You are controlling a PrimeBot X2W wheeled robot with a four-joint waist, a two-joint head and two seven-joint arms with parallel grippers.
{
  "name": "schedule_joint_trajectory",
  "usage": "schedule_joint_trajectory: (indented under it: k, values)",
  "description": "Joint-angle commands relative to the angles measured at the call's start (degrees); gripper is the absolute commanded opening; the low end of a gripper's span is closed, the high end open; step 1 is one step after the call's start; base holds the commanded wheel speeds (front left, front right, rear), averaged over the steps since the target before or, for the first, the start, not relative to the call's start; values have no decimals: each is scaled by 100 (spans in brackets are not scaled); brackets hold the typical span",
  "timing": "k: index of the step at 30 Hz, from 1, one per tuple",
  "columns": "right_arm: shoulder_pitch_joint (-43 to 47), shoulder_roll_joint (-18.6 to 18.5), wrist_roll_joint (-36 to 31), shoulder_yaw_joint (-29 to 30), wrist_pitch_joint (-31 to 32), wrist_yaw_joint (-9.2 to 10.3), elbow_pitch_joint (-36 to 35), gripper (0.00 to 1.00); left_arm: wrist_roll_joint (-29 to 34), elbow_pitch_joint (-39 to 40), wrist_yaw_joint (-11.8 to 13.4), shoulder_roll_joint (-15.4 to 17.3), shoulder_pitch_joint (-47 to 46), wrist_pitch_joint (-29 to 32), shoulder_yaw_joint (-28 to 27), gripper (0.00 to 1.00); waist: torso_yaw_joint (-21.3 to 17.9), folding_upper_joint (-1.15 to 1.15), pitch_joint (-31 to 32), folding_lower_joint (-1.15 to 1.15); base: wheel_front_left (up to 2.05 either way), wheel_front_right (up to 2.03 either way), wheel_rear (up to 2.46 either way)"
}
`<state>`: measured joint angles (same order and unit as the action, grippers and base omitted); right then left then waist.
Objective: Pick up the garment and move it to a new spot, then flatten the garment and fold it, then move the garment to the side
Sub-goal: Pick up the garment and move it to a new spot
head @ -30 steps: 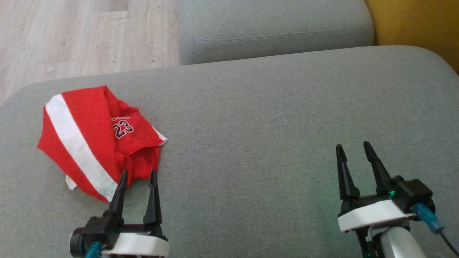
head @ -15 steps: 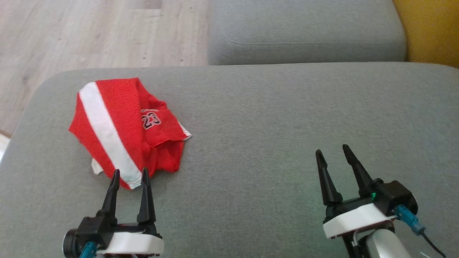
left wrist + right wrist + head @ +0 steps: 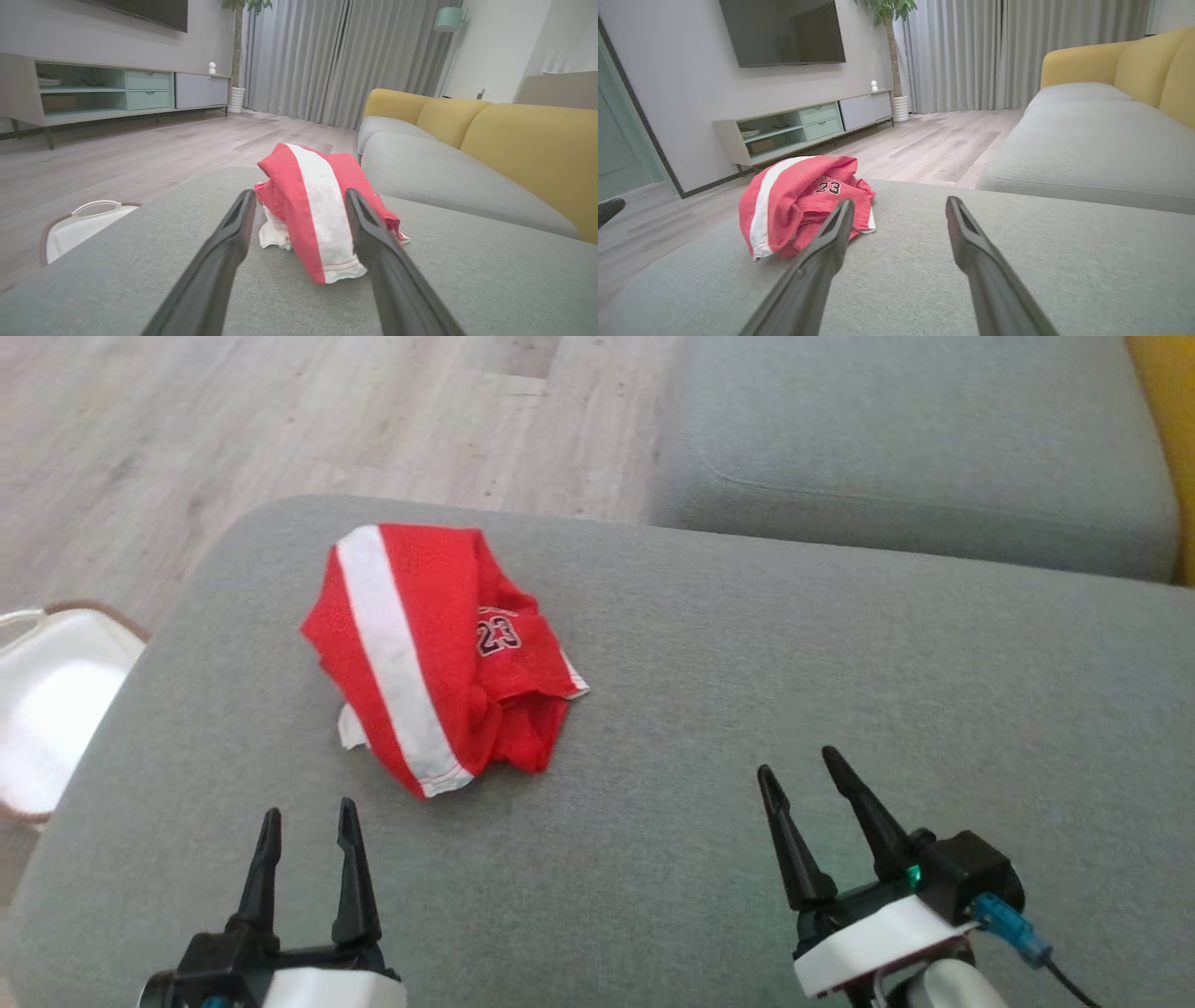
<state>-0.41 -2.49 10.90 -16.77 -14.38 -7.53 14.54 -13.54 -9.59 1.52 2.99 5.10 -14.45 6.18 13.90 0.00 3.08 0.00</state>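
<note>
Garment: red mesh garment [image 3: 439, 653] with a broad white stripe, crumpled in a heap, neither spread flat nor folded.
Where it lies: on the near grey sofa cushion [image 3: 747, 663], toward the cushion's far left corner, held by neither claw.
Writing: "23" in dark numerals with a pale outline on the red fabric. A short line of lettering above the number is too small to read.
Left claw: the left claw [image 3: 309, 807] is released, its fingers spread and empty. It sits over the cushion short of the garment's striped hem and does not touch it. In the left wrist view the heap shows between the two fingers, beyond their tips.
Right claw: the right claw [image 3: 797, 761] is released and empty, over bare cushion, well apart from the garment on its left.
Beside the sofa: a white basket [image 3: 47, 709] with a brown rim stands on the wooden floor [image 3: 187, 429] by the cushion's left end.
Behind: a second grey cushion [image 3: 915, 448], yellow backrests [image 3: 528, 154], grey curtains [image 3: 327, 56], a wall-hung TV [image 3: 784, 28] above a low cabinet [image 3: 798, 126].
</note>
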Motion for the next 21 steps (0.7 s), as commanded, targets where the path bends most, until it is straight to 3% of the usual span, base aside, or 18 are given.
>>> schedule_joint_trajectory:
  k: [1, 14, 21]
  values:
    - [-131, -39, 65, -171, -62, 4, -163, 100, 42, 196, -4, -11, -172, -55, -199, 100, 150, 0, 43, 0, 0, 0, 0]
    - [-109, -39, 196, -342, -62, 4, -170, 100, 143, 199, -110, -7, -174, -55, -395, 100, 307, 0, -20, 0, 0, 0, 0]
    - [-270, -39, 72, -302, -62, 4, -223, 100, 269, 55, -342, 288, -660, -55, -526, 100, 126, 0, -394, 0, 0, 0, 0]
